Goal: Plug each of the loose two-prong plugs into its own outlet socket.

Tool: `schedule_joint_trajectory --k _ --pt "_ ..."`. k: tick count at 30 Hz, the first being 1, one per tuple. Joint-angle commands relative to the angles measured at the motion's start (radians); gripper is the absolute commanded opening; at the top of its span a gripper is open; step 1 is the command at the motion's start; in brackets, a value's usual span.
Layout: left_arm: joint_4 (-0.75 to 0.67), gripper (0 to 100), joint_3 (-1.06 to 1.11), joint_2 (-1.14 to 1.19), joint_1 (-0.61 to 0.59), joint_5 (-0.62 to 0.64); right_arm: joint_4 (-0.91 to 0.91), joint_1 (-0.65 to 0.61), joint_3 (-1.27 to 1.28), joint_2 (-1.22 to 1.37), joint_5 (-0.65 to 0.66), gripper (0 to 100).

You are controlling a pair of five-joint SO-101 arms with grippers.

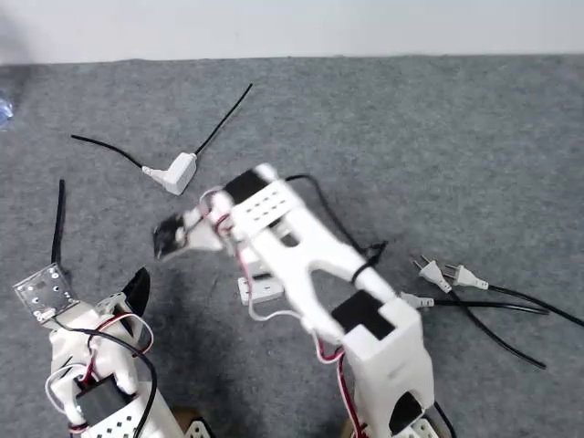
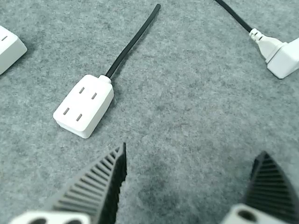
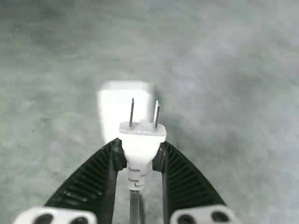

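One two-prong plug (image 3: 141,133) sits clamped in the right gripper (image 3: 140,147), before a blurred white block (image 3: 117,105), perhaps an outlet. The left gripper (image 2: 194,151) gapes near an outlet socket (image 2: 84,106) on the grey surface (image 2: 187,93). Loose plugs (image 1: 464,275) lie aside, a pale wall (image 1: 292,27) beyond.

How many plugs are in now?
One plug looks already in a socket. The right hand holds a second plug, prongs toward another socket. Other plugs lie loose, and the open left hand hangs near a free socket.
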Motion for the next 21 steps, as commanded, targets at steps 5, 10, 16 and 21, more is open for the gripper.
schedule_joint_trajectory --k 5,10,16,21 --pt "0.0 40 -0.007 -0.011 -0.002 -0.011 -0.209 0.094 -0.04 0.016 -0.117 0.8" --pt "-0.002 40 -0.008 -0.012 0.003 -0.008 -0.26 0.127 -0.04 0.148 -0.121 1.3" --pt "0.003 40 -0.008 -0.011 0.071 -0.011 -0.211 0.196 -0.044 0.203 -0.203 22.4" --pt "-0.002 40 -0.008 -0.011 0.075 -0.011 -0.036 0.208 -0.083 0.097 -0.121 33.6"
